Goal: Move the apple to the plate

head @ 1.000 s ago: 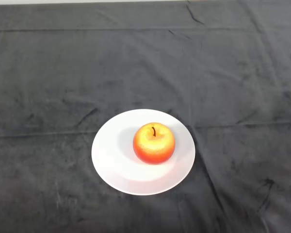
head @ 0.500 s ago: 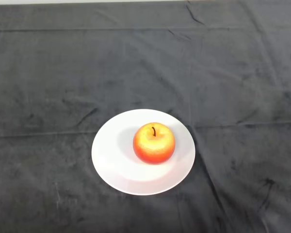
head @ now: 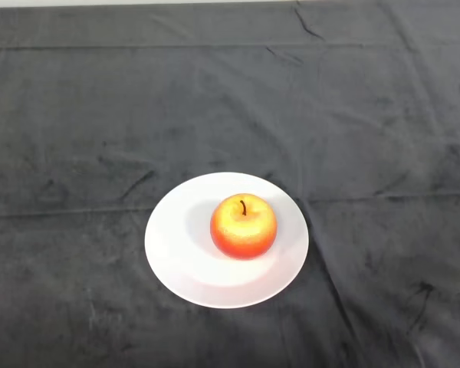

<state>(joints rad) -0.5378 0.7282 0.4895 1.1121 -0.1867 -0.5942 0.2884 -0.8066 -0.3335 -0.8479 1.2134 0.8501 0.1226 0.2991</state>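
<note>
The apple sits upright, stem up, near the middle of the white plate, which rests on the bench under its dark cloth. Judging by this, the task looks done and nothing is left to move. No hand shows, so its fingers cannot be told.

Robot out of view
No part of the robot's body shows in the head view, so neither its arm's pose nor its state can be told
</note>
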